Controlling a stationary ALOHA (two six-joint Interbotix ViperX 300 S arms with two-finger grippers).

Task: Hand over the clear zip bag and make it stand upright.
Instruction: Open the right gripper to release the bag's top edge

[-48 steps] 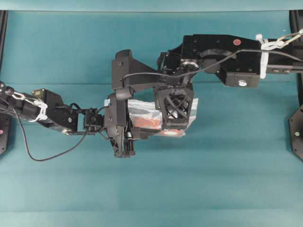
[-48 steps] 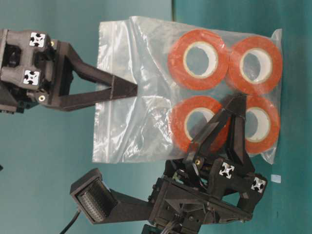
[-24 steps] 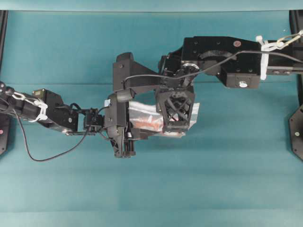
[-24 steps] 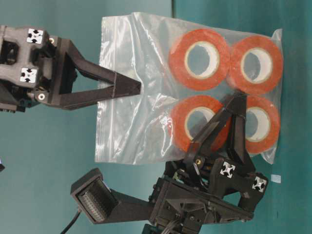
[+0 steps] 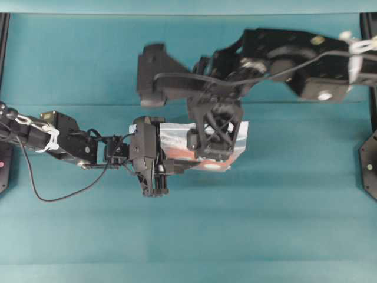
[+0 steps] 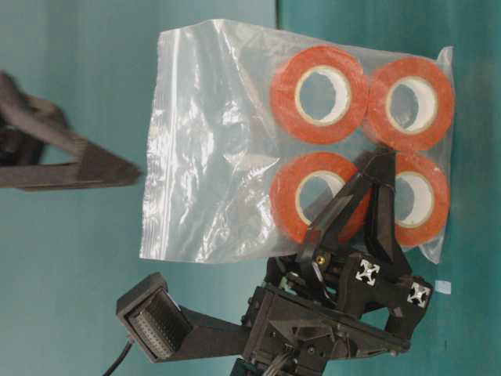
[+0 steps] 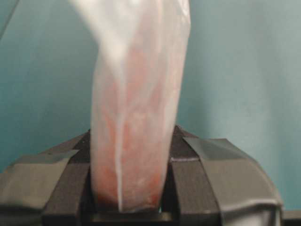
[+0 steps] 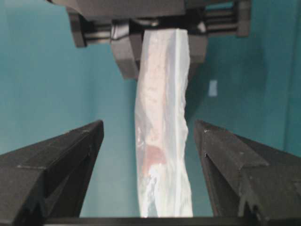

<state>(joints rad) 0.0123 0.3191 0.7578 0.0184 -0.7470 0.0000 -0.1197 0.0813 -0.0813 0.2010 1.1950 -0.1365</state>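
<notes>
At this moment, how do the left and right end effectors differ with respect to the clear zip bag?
The left end effector is shut on the clear zip bag, gripping it beside the tape rolls; the right end effector is open, its fingers either side of the bag without touching. Both are black.

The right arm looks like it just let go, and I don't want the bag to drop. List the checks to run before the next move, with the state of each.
1. Left gripper shut on the clear zip bag: ok, the fingers press both faces of it.
2. Right gripper released: ok, its jaws stand open, apart from the bag on both sides.
3. Right fingers clear of the bag in the table-level view: ok, a gap shows.
4. Tape rolls inside the bag: ok, all four.
5. Zip seal closed: cannot tell.
6. Bag's bottom edge resting on the table: cannot tell.
</notes>
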